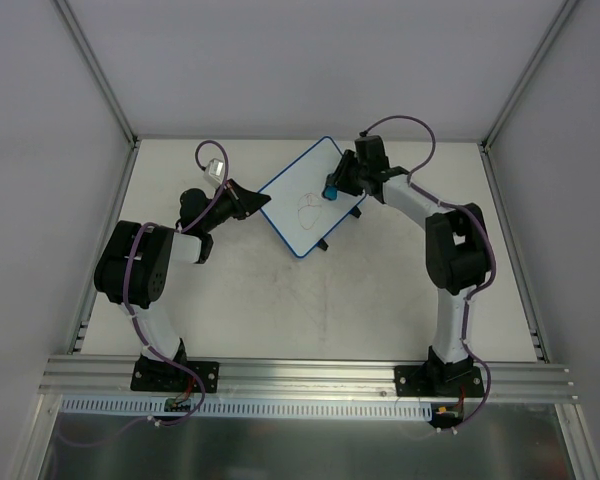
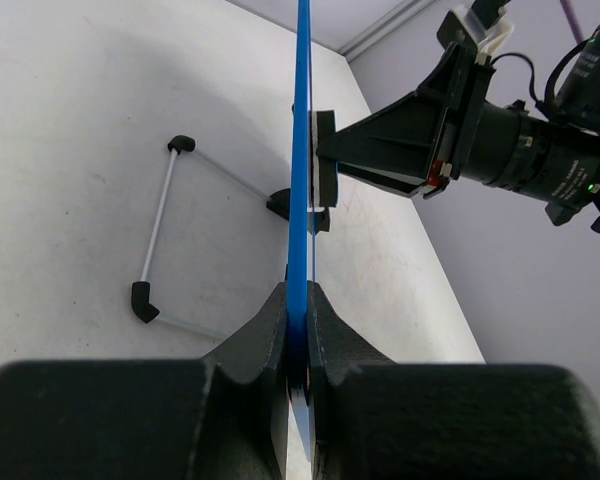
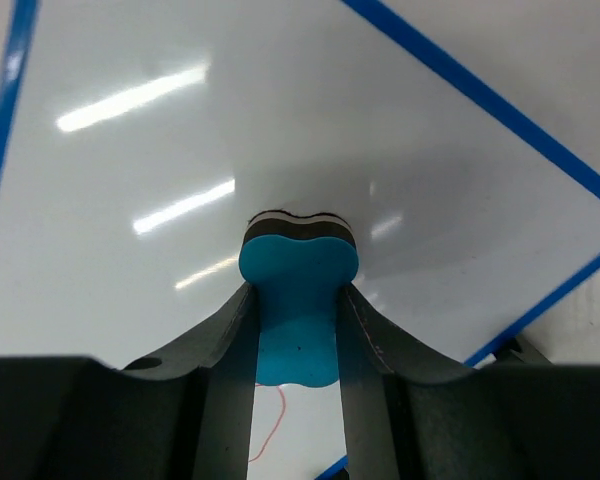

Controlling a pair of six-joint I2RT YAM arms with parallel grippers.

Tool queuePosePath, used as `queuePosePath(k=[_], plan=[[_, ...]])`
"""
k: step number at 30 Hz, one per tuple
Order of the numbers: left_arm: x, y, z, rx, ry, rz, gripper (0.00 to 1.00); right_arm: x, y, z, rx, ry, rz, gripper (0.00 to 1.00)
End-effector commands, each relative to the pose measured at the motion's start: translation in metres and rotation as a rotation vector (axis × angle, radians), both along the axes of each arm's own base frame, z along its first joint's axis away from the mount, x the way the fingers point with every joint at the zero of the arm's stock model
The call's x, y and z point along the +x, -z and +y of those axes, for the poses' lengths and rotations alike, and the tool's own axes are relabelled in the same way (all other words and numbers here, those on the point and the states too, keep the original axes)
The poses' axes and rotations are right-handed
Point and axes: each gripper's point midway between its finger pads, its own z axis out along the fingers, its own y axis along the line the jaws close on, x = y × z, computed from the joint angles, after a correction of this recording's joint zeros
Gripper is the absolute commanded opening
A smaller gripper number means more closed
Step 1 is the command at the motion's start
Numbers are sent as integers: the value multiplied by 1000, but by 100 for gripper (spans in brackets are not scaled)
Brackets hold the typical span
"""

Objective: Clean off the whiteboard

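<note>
The whiteboard (image 1: 305,200) is a white board with a thin blue rim, standing tilted in the middle of the table. My left gripper (image 1: 252,200) is shut on its left edge; the left wrist view shows the blue rim (image 2: 301,180) edge-on between my jaws. My right gripper (image 1: 333,187) is shut on a small blue eraser (image 1: 331,190) and presses it against the board face. In the right wrist view the eraser (image 3: 298,300) touches the white surface (image 3: 180,130). A faint red scribble (image 3: 272,430) shows below the eraser.
The board's wire stand with black feet (image 2: 155,240) lies on the white table behind the board. Grey walls and aluminium rails (image 1: 310,375) bound the table.
</note>
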Motion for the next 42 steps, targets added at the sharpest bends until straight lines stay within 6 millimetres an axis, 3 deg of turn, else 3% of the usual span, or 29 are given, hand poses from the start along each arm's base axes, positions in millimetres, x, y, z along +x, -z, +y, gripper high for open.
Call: queuePosePath(k=[1,6,14,20,26,36,42], plan=[[-3,-2,-4,48,41,-90,0,-18,45,-37,-86,128,135,0],[-4,-2,-3,47,39,-87,0,-23,52,-55,-110,188,152,0],[-4,-1,-4,46,43,-85,0,-23,48,-46,-88,163,132,0],[-3,-1,-3,47,38,-84,0,-17,27,-17,-41,64,69,0],[-2,-1,-4,47,43,-83,0,-18,2,35,-53,-107,-28,0],[-3,-1,-4,48,47,-83,0,-41,-31,108,-42,-351,-148,0],[-2,-1,-4,47,46,-83,0,-54,-38,130,-85,-430,-209,0]])
